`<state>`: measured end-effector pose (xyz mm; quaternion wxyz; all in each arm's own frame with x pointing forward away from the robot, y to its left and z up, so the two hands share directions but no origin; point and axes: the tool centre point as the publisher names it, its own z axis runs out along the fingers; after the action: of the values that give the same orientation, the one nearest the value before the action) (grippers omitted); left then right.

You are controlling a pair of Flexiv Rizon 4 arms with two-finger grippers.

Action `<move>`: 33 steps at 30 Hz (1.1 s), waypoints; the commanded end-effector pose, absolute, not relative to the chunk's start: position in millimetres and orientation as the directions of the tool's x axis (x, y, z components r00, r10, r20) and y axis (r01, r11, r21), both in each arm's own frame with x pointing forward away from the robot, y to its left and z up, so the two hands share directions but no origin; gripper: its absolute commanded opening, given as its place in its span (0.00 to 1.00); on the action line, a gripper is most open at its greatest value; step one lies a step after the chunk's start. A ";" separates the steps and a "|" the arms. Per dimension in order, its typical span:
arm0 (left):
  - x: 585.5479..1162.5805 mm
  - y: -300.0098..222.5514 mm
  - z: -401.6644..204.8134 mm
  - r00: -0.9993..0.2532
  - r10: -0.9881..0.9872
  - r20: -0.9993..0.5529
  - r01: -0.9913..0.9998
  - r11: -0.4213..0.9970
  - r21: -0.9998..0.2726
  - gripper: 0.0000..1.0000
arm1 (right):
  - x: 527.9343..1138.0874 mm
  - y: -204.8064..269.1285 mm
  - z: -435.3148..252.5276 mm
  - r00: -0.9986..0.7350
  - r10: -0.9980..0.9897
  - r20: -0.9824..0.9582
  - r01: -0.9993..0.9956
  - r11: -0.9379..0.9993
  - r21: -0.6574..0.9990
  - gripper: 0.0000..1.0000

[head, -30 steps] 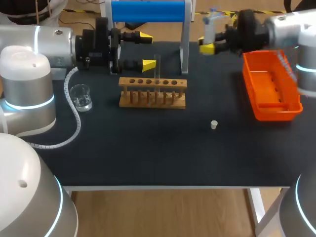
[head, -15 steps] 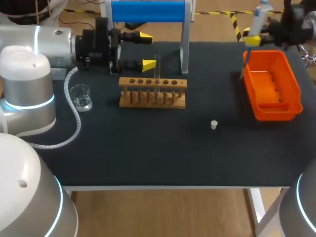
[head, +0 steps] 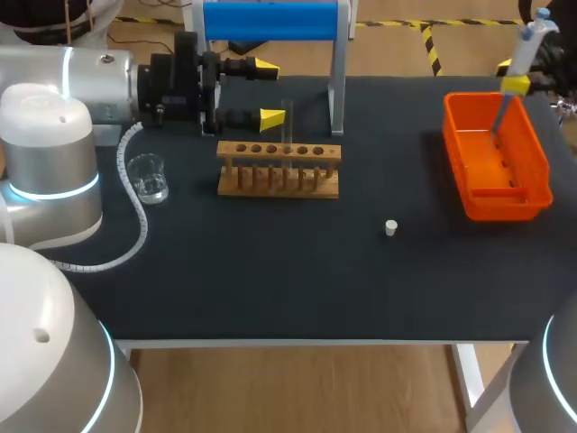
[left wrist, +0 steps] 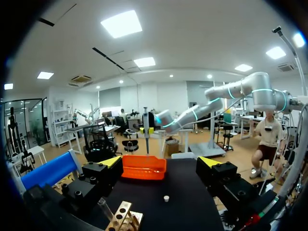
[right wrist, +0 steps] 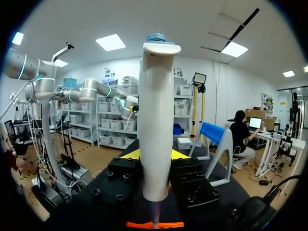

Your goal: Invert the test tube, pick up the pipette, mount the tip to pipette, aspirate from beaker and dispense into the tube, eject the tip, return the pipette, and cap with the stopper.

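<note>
White stopper plug (head: 390, 227) sits loose on the black desk (head: 270, 280) up front, with a clear glass beaker (head: 147, 177) off left. Behind those, the glass test tube (head: 287, 126) stands upright in the wooden rack (head: 279, 168), left pincer (head: 269, 90) spread apart beside it. Far right, the right pincer (right wrist: 155, 154) is clamped on the white blue-topped pipette (head: 526, 41) over the orange plastic bin (head: 469, 180).

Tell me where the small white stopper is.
In the head view the small white stopper sits on the black table, right of centre, between the wooden rack and the orange tray, nearer the robot.
</note>
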<state>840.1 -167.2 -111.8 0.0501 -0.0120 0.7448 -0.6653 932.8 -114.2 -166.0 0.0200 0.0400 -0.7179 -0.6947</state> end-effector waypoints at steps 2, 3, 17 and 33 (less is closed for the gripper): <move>840.1 -167.1 -111.9 -0.995 -0.085 -0.059 0.049 0.115 -0.992 1.00 | 928.3 -118.8 -170.0 -0.996 -0.082 -0.023 -0.026 0.034 0.999 0.00; 840.1 -167.1 -111.9 -0.995 -0.085 -0.059 0.049 0.115 -0.992 1.00 | 927.6 -119.4 -171.8 -0.996 -0.083 -0.021 -0.024 0.035 0.999 0.00; 840.1 -167.1 -111.9 -0.995 -0.085 -0.059 0.049 0.115 -0.992 1.00 | 923.8 -124.1 -190.5 -0.995 -0.096 -0.006 -0.009 0.034 0.999 0.00; 840.1 -167.1 -111.9 -0.995 -0.085 -0.059 0.049 0.115 -0.992 1.00 | 929.0 -130.6 -196.4 -0.995 -0.098 0.002 -0.002 0.037 0.999 0.00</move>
<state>840.1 -167.1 -111.8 0.0501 -0.0120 0.7448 -0.6653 926.0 -127.4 -195.8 0.0308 0.0316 -0.7201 -0.6925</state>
